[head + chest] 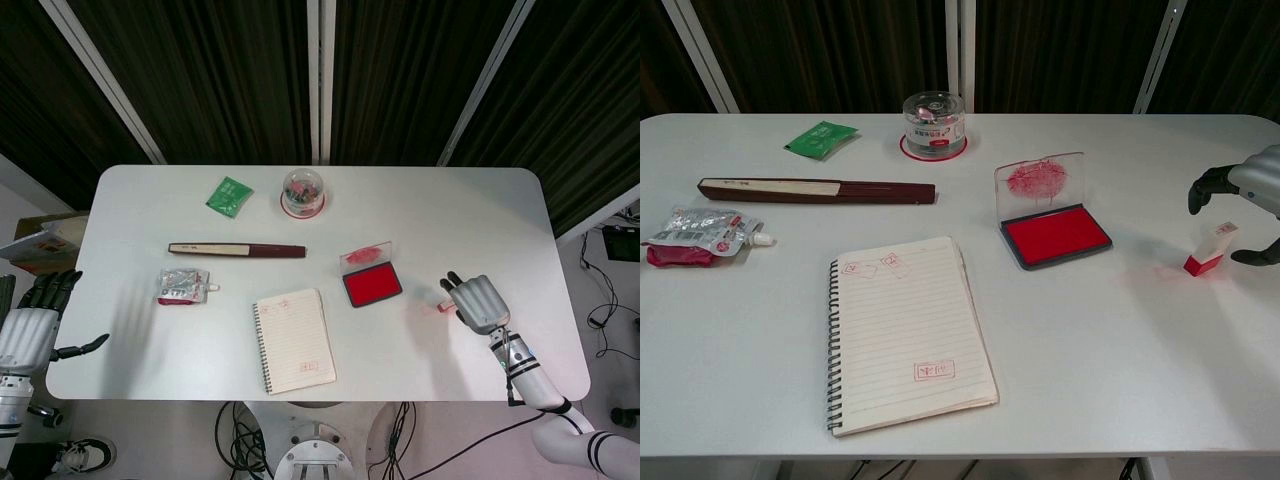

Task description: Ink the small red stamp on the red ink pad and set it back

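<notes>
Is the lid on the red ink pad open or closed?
Open. The red ink pad shows its bare red surface, and its clear lid stands up behind it, smeared with red ink.

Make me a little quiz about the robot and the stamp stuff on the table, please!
1. True or false: the right hand already holds the small red stamp.
2. Is the lid of the red ink pad A) closed, B) standing open, or C) missing?
3. Fill in: the folded fan lies to the ____ of the ink pad.

Key:
1. False; the hand is above and around it, fingers apart, no grip visible.
2. B.
3. Left.
</notes>
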Robot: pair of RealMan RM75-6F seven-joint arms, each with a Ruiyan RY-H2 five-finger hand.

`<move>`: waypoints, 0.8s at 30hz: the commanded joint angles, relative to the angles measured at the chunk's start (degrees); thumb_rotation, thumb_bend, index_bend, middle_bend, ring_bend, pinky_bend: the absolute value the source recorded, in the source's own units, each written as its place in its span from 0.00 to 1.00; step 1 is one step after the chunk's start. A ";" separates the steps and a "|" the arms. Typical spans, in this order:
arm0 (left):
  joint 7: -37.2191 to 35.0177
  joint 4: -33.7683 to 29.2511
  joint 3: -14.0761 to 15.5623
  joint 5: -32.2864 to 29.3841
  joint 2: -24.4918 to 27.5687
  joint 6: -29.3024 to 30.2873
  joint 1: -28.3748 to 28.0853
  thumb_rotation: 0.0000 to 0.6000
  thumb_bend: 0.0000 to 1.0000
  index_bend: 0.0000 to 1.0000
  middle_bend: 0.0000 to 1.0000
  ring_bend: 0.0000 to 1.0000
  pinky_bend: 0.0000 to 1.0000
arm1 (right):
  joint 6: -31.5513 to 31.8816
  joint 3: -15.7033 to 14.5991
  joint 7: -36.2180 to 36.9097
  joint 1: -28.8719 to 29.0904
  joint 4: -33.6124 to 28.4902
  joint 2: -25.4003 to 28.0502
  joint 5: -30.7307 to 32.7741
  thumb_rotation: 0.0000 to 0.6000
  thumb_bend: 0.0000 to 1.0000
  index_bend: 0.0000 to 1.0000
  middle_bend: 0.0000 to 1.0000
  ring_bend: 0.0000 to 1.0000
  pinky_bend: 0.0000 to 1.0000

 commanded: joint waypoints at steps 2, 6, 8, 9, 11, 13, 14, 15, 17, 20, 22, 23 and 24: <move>0.06 -0.07 0.05 0.20 -0.02 0.11 -0.04 0.42 0.09 0.01 0.08 0.08 0.19 | 0.25 -0.39 1.68 0.46 1.91 -1.55 -0.35 1.00 0.13 0.41 0.32 0.94 1.00; 0.12 -0.13 0.00 0.06 0.12 0.25 0.06 0.42 0.09 0.01 0.08 0.08 0.19 | 0.19 -0.56 2.86 0.57 3.39 -2.55 -0.09 1.00 0.14 0.44 0.34 0.94 1.00; 0.18 -0.18 0.02 0.01 0.22 0.24 0.10 0.42 0.09 0.01 0.08 0.08 0.19 | 0.45 -0.58 3.54 0.57 4.07 -3.00 -0.04 1.00 0.14 0.45 0.34 0.94 1.00; 0.20 -0.22 0.03 -0.01 0.25 0.22 0.10 0.42 0.09 0.01 0.08 0.08 0.19 | 0.47 -0.60 3.79 0.58 4.34 -3.16 0.02 1.00 0.14 0.45 0.34 0.94 1.00; 0.26 -0.30 0.02 -0.02 0.30 0.17 0.07 0.42 0.09 0.01 0.08 0.08 0.19 | 0.49 -0.64 4.20 0.63 4.88 -3.43 0.15 1.00 0.15 0.45 0.34 0.94 1.00; 0.26 -0.35 0.02 -0.01 0.28 0.15 0.05 0.42 0.09 0.01 0.08 0.08 0.19 | 0.52 -0.72 4.46 0.67 5.23 -3.58 0.20 1.00 0.16 0.45 0.34 0.94 1.00; 0.27 -0.35 0.02 0.00 0.27 0.14 0.03 0.42 0.09 0.01 0.08 0.08 0.19 | 0.55 -0.75 4.55 0.69 5.32 -3.62 0.21 1.00 0.17 0.45 0.34 0.94 1.00; 0.28 -0.35 0.01 0.00 0.25 0.11 0.00 0.42 0.09 0.01 0.08 0.08 0.19 | 0.59 -0.79 4.63 0.71 5.39 -3.65 0.19 1.00 0.17 0.45 0.34 0.94 1.00; 0.27 -0.34 0.03 -0.02 0.22 0.02 -0.03 0.42 0.09 0.01 0.08 0.08 0.19 | 0.73 -0.85 4.80 0.78 5.53 -3.73 0.14 1.00 0.18 0.46 0.35 0.94 1.00; 0.24 -0.28 0.06 -0.03 0.17 -0.06 -0.05 0.42 0.09 0.01 0.08 0.08 0.19 | 0.57 -0.92 4.81 0.86 5.69 -3.80 0.33 1.00 0.20 0.47 0.35 0.94 1.00; 0.24 -0.25 0.08 -0.04 0.19 -0.07 -0.05 0.42 0.09 0.01 0.08 0.08 0.19 | 0.37 -1.01 4.83 0.89 5.74 -3.83 0.50 1.00 0.22 0.48 0.36 0.94 1.00; 0.25 -0.24 0.07 -0.06 0.20 -0.07 -0.04 0.42 0.09 0.01 0.08 0.08 0.19 | 0.29 -1.04 4.90 0.91 5.72 -3.82 0.58 1.00 0.22 0.49 0.36 0.94 1.00; 0.24 -0.24 0.06 -0.08 0.21 -0.06 -0.04 0.43 0.09 0.01 0.08 0.08 0.19 | 0.25 -1.07 4.95 0.91 5.73 -3.83 0.63 1.00 0.23 0.50 0.37 0.94 1.00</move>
